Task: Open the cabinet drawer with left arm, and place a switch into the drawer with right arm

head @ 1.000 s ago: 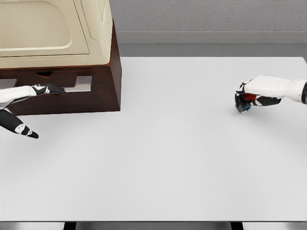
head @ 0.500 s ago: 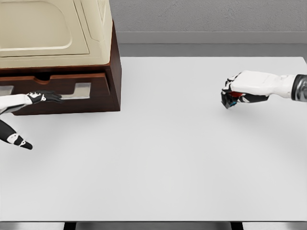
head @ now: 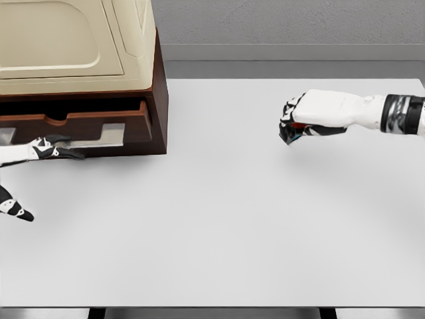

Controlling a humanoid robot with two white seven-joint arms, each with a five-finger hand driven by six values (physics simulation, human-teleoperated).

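Red and blue flecks are all you can see of the switch (head: 296, 132); it sits buried in the curled fingers of your right hand (head: 307, 119), held clear above the white table (head: 226, 219) at about 2 o'clock from the table's middle. Judge it as small, rigid and light, probably hard plastic with smooth faces, so it could slip if the fingers slacken. Keep the wrap you have, across its body, not on any protruding part. Its long axis and the way it points cannot be told: the fingers hide too much of it, so expect to check its attitude before releasing.

Over at 10 o'clock, the wooden cabinet (head: 158, 100) carries a cream appliance (head: 73, 43) on top. Its drawer (head: 99, 129) is pulled partly out, a dark gap showing behind the front panel. Your left hand (head: 50, 147) lies along the metal handle (head: 109, 135), fingers (head: 66, 154) extended and hooked at it, not a full fist; whether they actually bear on the metal is not clear. The opening looks narrow yet, so in my judgement it wants more pull towards 6 o'clock before the switch goes in.
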